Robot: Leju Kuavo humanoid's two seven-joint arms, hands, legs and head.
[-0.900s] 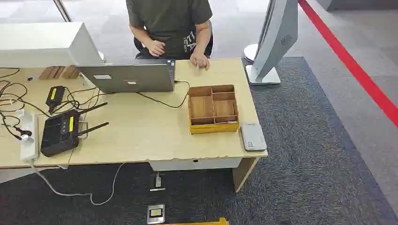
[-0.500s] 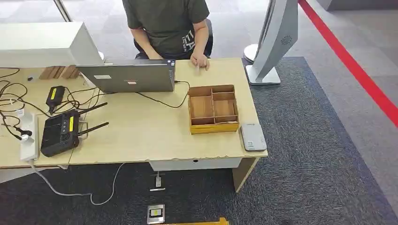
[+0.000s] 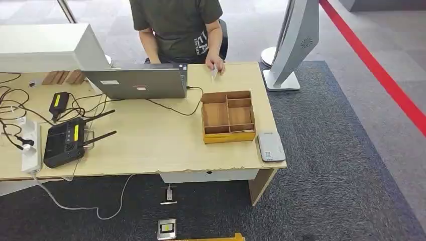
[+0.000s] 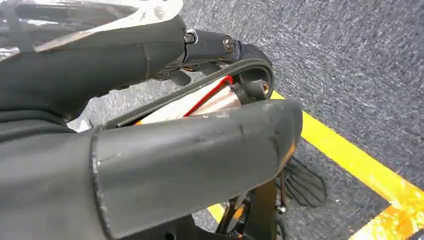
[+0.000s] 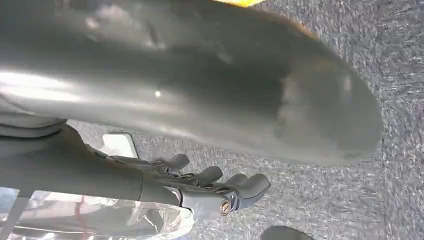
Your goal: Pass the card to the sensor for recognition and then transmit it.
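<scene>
A person seated at the far side of the table pinches a small white card (image 3: pixel 214 73) just above the tabletop, beside the laptop's right end. The grey card sensor (image 3: pixel 271 146) lies flat at the table's front right corner. My left hand (image 4: pixel 150 55) hangs over the dark carpet with its dark fingers (image 4: pixel 172 76) loosely extended and nothing in it. My right hand (image 5: pixel 165 185) also hangs over the carpet, its fingers (image 5: pixel 240 184) slightly curled and apart, holding nothing.
A compartmented wooden tray (image 3: pixel 228 116) with a yellow front sits left of the sensor. A laptop (image 3: pixel 136 82), a black router (image 3: pixel 65 142), cables and a power strip (image 3: pixel 31 145) cover the table's left. A grey kiosk stand (image 3: pixel 291 45) rises at the back right.
The person's hand, which rested flat on the table, has lifted a white card. Their other hand has dropped behind the laptop. My hands have shifted slightly and the camera has not moved.
</scene>
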